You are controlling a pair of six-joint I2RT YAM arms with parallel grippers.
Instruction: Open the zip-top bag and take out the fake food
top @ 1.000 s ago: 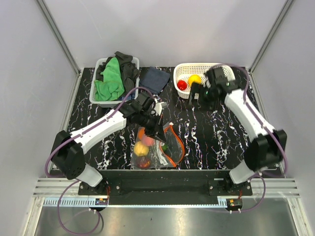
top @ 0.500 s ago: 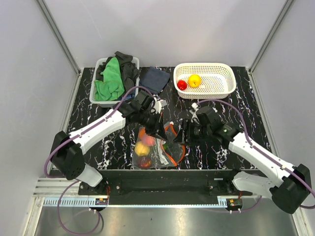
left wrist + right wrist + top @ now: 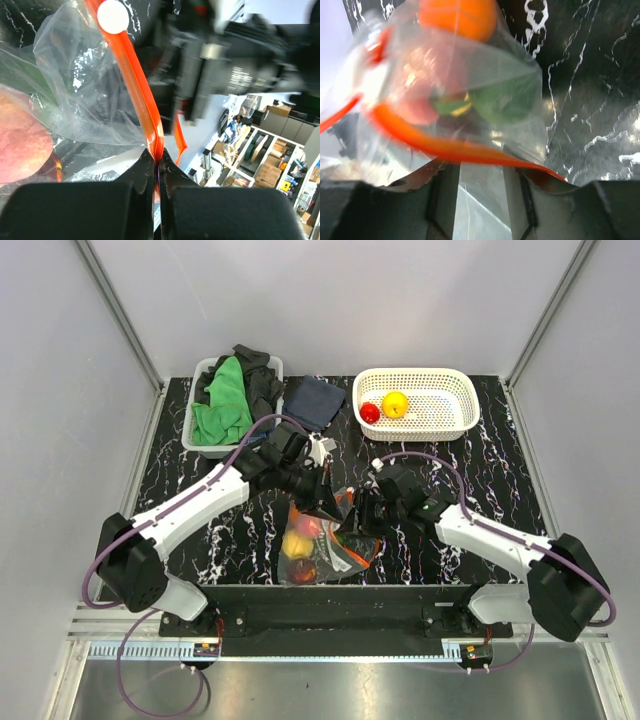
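The zip-top bag (image 3: 322, 548) lies at the front middle of the table, clear with an orange zip strip (image 3: 142, 95). My left gripper (image 3: 325, 502) (image 3: 160, 159) is shut on that strip and holds one lip up. Fake food shows through the plastic: a yellow piece (image 3: 296, 541), an orange one (image 3: 457, 17), a green one (image 3: 505, 100) and a pink one (image 3: 22, 140). My right gripper (image 3: 358, 523) (image 3: 480, 170) is at the bag's mouth. Its jaws stand apart, with the other lip of the strip (image 3: 445, 147) lying across its fingertips and clear plastic in the gap.
A white perforated basket (image 3: 455, 380) at the back right holds a red fruit (image 3: 370, 412) and a yellow fruit (image 3: 396, 403). A grey bin (image 3: 200, 445) of green and dark cloths stands at the back left, with a dark blue cloth (image 3: 313, 400) beside it.
My right arm swung from the basket down to the bag's mouth, its jaws narrowing on the way. The left gripper kept its hold on the strip and the bag shifted slightly.
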